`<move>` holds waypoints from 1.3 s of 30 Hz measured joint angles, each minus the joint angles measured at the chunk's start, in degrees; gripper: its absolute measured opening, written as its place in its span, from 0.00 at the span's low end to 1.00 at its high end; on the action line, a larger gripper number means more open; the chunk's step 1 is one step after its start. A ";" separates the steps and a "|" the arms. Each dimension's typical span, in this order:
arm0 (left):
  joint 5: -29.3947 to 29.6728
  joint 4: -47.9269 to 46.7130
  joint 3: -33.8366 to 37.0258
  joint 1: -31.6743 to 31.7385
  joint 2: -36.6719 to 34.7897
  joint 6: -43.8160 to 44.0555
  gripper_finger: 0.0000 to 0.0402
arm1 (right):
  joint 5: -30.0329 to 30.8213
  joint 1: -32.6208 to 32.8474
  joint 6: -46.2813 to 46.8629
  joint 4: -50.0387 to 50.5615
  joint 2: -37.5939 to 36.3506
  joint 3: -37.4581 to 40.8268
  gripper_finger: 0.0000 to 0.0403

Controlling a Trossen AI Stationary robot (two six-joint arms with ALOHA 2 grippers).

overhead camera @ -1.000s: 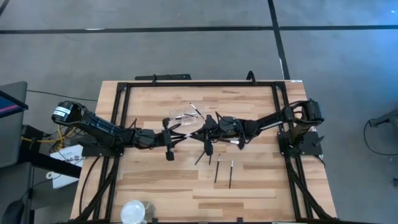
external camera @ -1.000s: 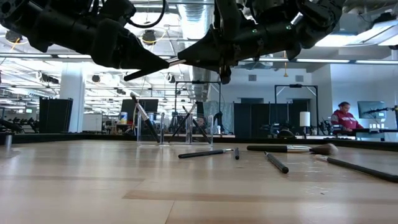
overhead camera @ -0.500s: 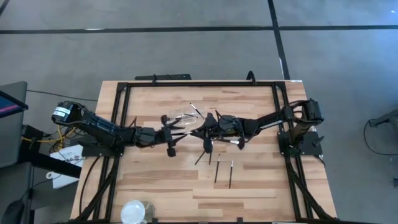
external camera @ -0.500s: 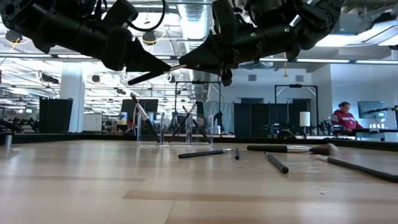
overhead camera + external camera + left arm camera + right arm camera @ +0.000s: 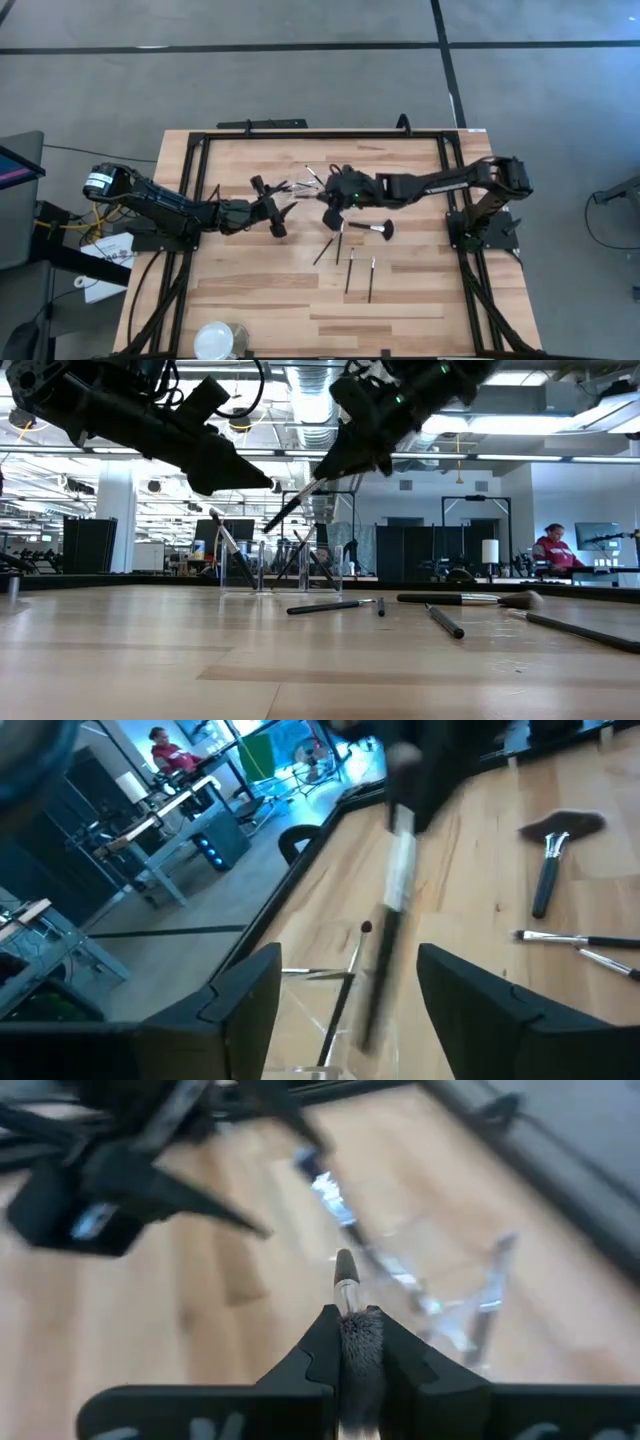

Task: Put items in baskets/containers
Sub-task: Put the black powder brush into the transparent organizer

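I've got a slim dark brush (image 5: 292,507) with silver ferrule pinched in the right gripper (image 5: 322,478), angled above the clear container (image 5: 283,567); left gripper (image 5: 283,204) jaws spread wide nearby.

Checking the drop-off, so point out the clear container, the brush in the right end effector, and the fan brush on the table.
clear container (image 5: 262,568), low view, front wall
held brush (image 5: 290,508), low view, handle
fan brush (image 5: 372,229), high view, handle

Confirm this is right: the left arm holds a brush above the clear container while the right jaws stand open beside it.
Swapped. The low and right wrist views show the right gripper shut on the brush above the container; the left gripper stands open beside it.
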State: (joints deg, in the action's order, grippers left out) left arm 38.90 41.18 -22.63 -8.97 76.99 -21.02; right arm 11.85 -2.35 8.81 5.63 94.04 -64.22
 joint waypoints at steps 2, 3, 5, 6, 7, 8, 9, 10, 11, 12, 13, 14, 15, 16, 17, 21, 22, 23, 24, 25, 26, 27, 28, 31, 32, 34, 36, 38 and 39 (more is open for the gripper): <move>-0.04 -0.01 0.00 -0.02 0.00 -0.03 0.57 | 2.72 -0.87 -1.67 6.76 -0.06 -4.57 0.05; -0.29 -0.01 0.00 -0.02 0.00 -0.04 0.57 | 3.71 -1.46 -2.17 9.79 -0.05 -6.64 0.05; -0.38 -0.01 0.00 -0.02 0.00 -0.07 0.56 | 4.15 -2.84 -2.39 13.74 0.65 -10.29 0.04; -0.38 -0.01 0.00 -0.02 0.00 -0.07 0.55 | 3.79 -3.56 -2.36 15.45 0.84 -11.50 0.04; -0.38 0.01 0.00 -0.02 0.00 -0.07 0.54 | 3.28 -4.25 -2.18 17.09 0.87 -12.20 0.04; -0.38 -0.01 0.00 -0.02 0.00 0.01 0.54 | 2.92 -4.85 -1.75 17.65 0.85 -12.52 0.04; -0.39 -0.01 0.00 -0.02 0.00 0.21 0.53 | 2.37 -5.39 -1.27 17.75 0.85 -12.55 0.04; -0.45 0.00 0.00 -0.02 0.00 0.26 0.52 | 1.85 -5.85 -0.75 18.68 0.85 -12.45 0.04; -0.50 0.01 0.00 -0.02 0.00 0.30 0.52 | 1.62 -6.21 0.35 19.91 0.85 -12.22 0.05; -0.52 -0.01 0.00 -0.02 0.00 0.40 0.51 | 1.39 -6.50 1.32 20.92 0.87 -11.97 0.05; -0.53 -0.01 0.00 -0.02 0.00 0.60 0.51 | 1.08 -6.69 1.67 20.86 0.89 -11.66 0.05; -0.56 0.01 0.00 -0.02 0.00 0.78 0.51 | 0.59 -6.74 1.63 20.11 0.88 -11.29 0.05; -0.64 0.00 0.00 -0.02 0.00 0.97 0.50 | 0.12 -6.75 1.51 18.87 0.87 -10.89 0.05; -0.81 -0.01 0.00 -0.02 0.00 1.34 0.50 | -0.29 -6.70 1.45 17.55 0.87 -10.52 0.04; -0.88 0.01 0.00 -0.02 0.00 1.78 0.50 | -0.62 -6.59 1.43 16.66 0.89 -10.33 0.04; -1.64 0.01 0.00 -0.02 0.00 1.97 0.49 | -1.60 -6.29 1.27 14.88 0.87 -10.34 0.05; -1.64 0.01 0.00 -0.02 0.00 1.97 0.49 | -1.54 -6.27 1.28 15.00 1.34 -10.36 0.05; -1.65 0.01 0.00 -0.02 0.00 1.98 0.49 | -1.47 -6.27 1.30 14.70 1.99 -10.40 0.05; -1.64 0.01 0.00 -0.02 0.00 1.99 0.49 | -1.45 -6.19 1.53 14.93 2.60 -10.35 0.05; -1.64 0.01 0.00 -0.02 0.00 1.99 0.49 | -1.38 -6.07 1.74 15.25 3.35 -10.26 0.05; -1.64 0.01 0.00 -0.02 0.00 1.99 0.49 | -1.35 -5.96 1.75 14.41 4.46 -10.28 0.05; -1.64 0.01 0.00 -0.02 0.00 2.03 0.49 | -1.40 -5.92 1.66 13.80 5.49 -10.41 0.05; -1.64 0.01 0.00 -0.02 0.00 2.30 0.48 | -1.44 -5.85 1.41 14.15 6.52 -10.38 0.05; -1.67 0.01 0.00 -0.02 0.00 3.82 0.48 | -1.45 -5.77 1.24 13.94 9.10 -10.74 0.06; -1.71 0.02 0.00 -0.02 -0.02 3.89 0.48 | -1.43 -5.90 1.22 14.05 9.48 -11.13 0.07; -1.87 -0.01 0.00 -0.02 -0.02 3.91 0.48 | -1.44 -6.31 1.25 12.31 9.98 -12.14 0.08; -2.48 0.01 0.00 -0.02 -0.02 3.93 0.48 | -1.47 -6.63 1.23 11.65 10.08 -12.20 0.09; -2.52 -0.01 0.00 0.07 -0.02 3.93 0.48 | -1.89 -7.02 0.94 11.39 10.31 -12.26 0.11; -2.76 0.03 0.00 0.09 -0.02 3.93 0.48 | -2.47 -7.25 0.78 12.22 10.31 -12.26 0.12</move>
State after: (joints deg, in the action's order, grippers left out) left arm 36.14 41.21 -22.63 -8.88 76.97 -17.08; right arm 9.38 -9.60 9.59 17.85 104.36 -76.49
